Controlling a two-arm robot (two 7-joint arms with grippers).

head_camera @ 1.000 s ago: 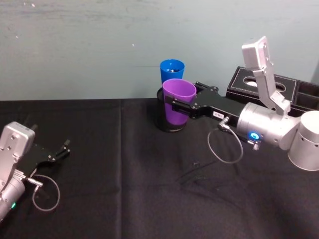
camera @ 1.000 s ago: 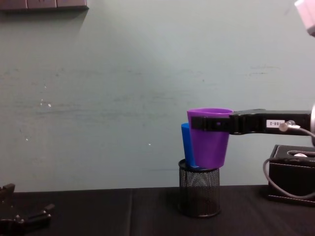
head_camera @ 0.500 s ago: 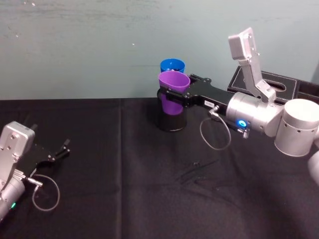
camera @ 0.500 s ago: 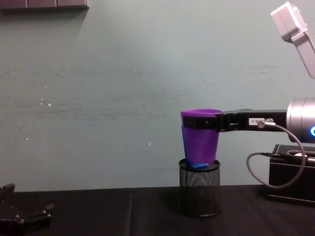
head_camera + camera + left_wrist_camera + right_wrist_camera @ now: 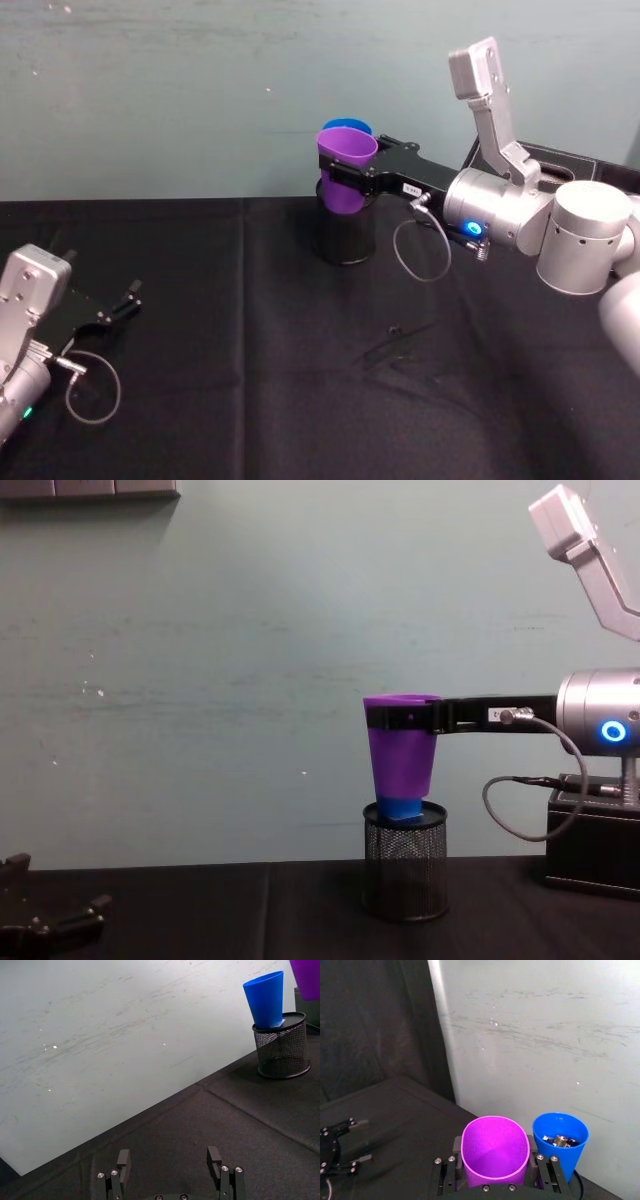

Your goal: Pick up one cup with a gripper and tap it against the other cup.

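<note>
My right gripper (image 5: 343,180) is shut on the purple cup (image 5: 347,168), just under its rim, and holds it upright in the air above the black mesh pen holder (image 5: 344,236). The blue cup (image 5: 345,126) stands on top of that holder right behind the purple one. In the chest view the purple cup (image 5: 402,755) covers most of the blue cup (image 5: 402,807). In the right wrist view the two rims are very close side by side; I cannot tell if they touch. My left gripper (image 5: 125,300) is held open above the table at the near left.
A black box (image 5: 580,165) stands on the table behind my right arm. A cable loop (image 5: 420,250) hangs under the right wrist. The black tablecloth (image 5: 250,380) ends at a pale wall close behind the holder.
The right arm has carried the purple cup left and back toward the wall, until it stands directly in front of the blue cup. The left arm has stayed still.
</note>
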